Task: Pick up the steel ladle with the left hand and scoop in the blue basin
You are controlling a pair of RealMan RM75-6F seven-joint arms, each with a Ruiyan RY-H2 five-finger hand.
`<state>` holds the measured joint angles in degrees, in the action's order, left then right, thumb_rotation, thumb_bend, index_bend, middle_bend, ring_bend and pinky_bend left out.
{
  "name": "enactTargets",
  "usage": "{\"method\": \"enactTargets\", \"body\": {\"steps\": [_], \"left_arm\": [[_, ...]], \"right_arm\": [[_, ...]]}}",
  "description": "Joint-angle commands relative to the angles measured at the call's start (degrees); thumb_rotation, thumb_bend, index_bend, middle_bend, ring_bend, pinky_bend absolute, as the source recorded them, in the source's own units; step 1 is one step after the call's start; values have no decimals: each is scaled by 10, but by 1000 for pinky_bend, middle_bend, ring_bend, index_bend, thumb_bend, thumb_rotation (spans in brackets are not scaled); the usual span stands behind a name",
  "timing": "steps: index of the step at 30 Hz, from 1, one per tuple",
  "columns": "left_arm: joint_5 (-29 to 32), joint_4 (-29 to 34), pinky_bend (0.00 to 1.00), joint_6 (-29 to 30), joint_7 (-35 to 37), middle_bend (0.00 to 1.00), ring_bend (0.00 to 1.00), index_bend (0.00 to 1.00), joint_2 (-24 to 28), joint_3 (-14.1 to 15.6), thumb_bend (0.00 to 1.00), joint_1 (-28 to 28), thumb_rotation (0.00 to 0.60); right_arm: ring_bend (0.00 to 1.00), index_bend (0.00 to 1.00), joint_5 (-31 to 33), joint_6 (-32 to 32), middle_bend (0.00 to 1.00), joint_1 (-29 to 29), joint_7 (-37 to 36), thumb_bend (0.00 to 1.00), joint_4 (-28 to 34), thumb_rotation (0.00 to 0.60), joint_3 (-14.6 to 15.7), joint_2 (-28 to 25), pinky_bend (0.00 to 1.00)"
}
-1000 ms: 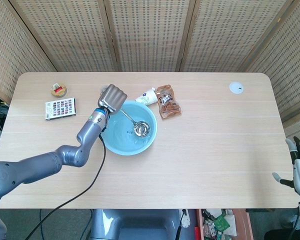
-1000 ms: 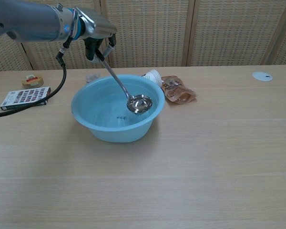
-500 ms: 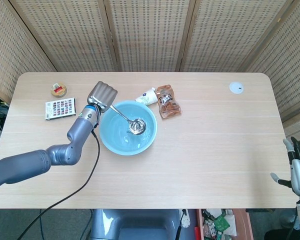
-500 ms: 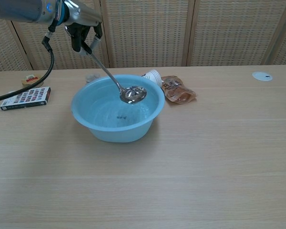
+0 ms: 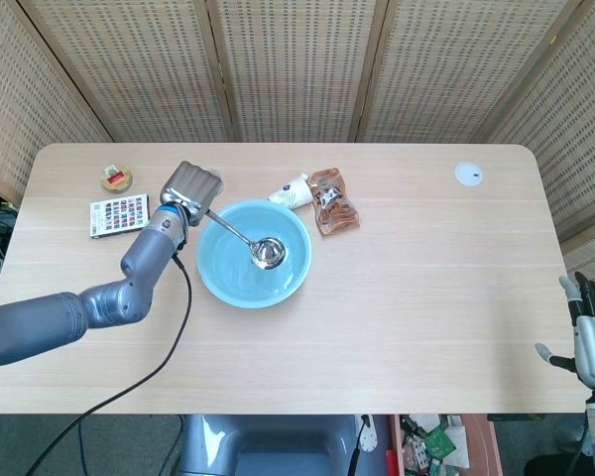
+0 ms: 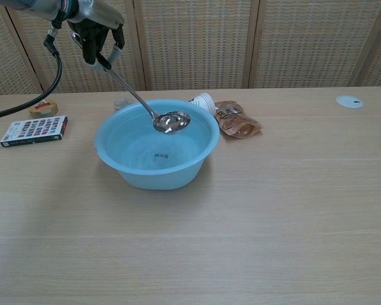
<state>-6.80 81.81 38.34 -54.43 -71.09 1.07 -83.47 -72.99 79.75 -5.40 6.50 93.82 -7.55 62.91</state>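
My left hand (image 5: 189, 187) (image 6: 96, 35) grips the upper end of the steel ladle's handle above the basin's left rim. The steel ladle (image 5: 268, 252) (image 6: 171, 121) slants down to the right, and its bowl hangs over the middle of the blue basin (image 5: 217, 280) (image 6: 117, 164), about level with the rim. The basin stands on the table left of centre. My right hand (image 5: 593, 338) is raised at the table's right front edge with its fingers apart, holding nothing; the chest view does not show it.
A brown pouch (image 5: 333, 200) (image 6: 237, 121) and a white tube (image 5: 291, 189) (image 6: 205, 101) lie just behind the basin's right side. A patterned box (image 5: 119, 214) (image 6: 33, 129) and a small round tin (image 5: 116, 178) (image 6: 43, 107) lie at the left. A white disc (image 5: 467, 175) (image 6: 349, 101) lies far right.
My left hand rose and moved left, lifting the ladle's bowl slightly to about rim height. The right hand barely moved.
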Motion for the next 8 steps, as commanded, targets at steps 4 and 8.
{"method": "enactTargets", "body": {"steps": [4,8], "left_arm": [[6,-1,1000,-1,9,1000,981,1000,0,14,487,-11,600],[5,0,1000,0,15,1000,981,1000,1,20,487,-16,600]], "right_arm": [[0,0,1,0,0,0,1,0,0,600,0,1,0],[0,0,2,-1,0,0,1,0,-1,600,0,1,0]]}}
